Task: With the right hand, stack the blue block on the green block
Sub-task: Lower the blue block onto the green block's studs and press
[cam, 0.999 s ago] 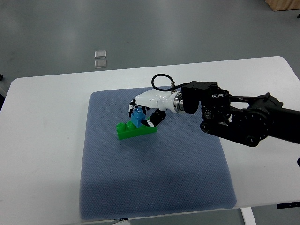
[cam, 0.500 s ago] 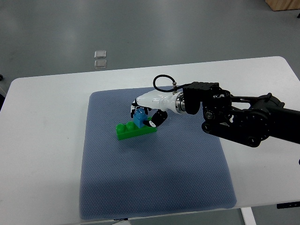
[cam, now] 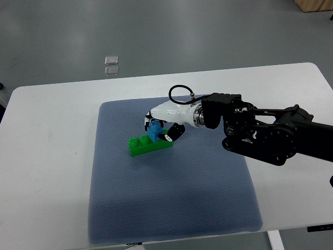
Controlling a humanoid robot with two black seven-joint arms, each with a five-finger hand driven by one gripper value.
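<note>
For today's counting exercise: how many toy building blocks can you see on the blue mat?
2. The green block lies on the mat's upper middle; the blue block sits on top of it, with the right robot hand around it. The hand could hide more.

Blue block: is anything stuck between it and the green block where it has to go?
Nothing visible. The blue block already sits on top of the green block, with the right hand around it. The blue mat near them is bare.

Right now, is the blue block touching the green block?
Touching. The top view shows the blue block sitting on the green block with no gap, the right hand around it.
</note>
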